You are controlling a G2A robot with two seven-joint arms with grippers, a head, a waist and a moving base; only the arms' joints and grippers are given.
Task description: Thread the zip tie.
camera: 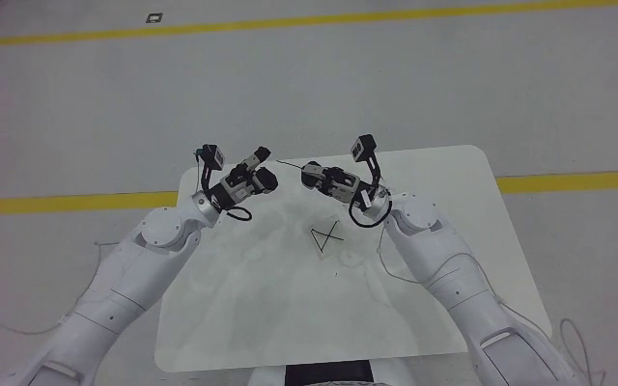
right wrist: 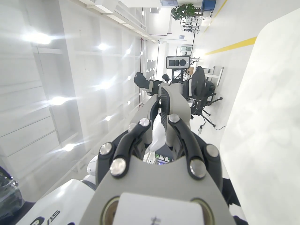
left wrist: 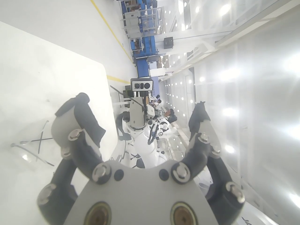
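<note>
Right gripper (camera: 306, 173): clamped on zip tie (camera: 290, 165). Left gripper (camera: 267, 168): open, empty, near the tie's tip. Likely hazard: misaligned closing bends the thin tie.

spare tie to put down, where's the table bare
Free: near half of the table between the arms; far corner outside the right arm. Crowded: loose zip ties mid-table; far edge, where left gripper faces right gripper holding a zip tie.
</note>
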